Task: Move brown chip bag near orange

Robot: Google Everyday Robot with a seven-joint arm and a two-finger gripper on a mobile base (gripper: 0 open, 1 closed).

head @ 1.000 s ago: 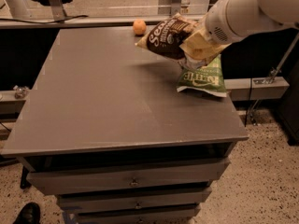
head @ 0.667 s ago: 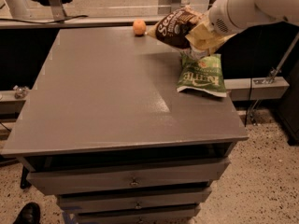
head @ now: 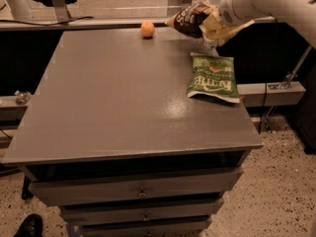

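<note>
The brown chip bag hangs in the air over the table's far right edge, dark brown with white lettering and pale tan edges. My gripper is shut on the bag's right end and holds it above the table. The orange is a small round fruit resting on the table near the far edge, a short way left of the bag.
A green chip bag lies flat on the right side of the grey table, just below the held bag. The table has drawers on its front. A ledge runs behind the table. A shoe shows at the bottom left on the floor.
My gripper has moved the brown chip bag toward the far edge of the table, away from the green bag. The orange and green bag have not moved.
</note>
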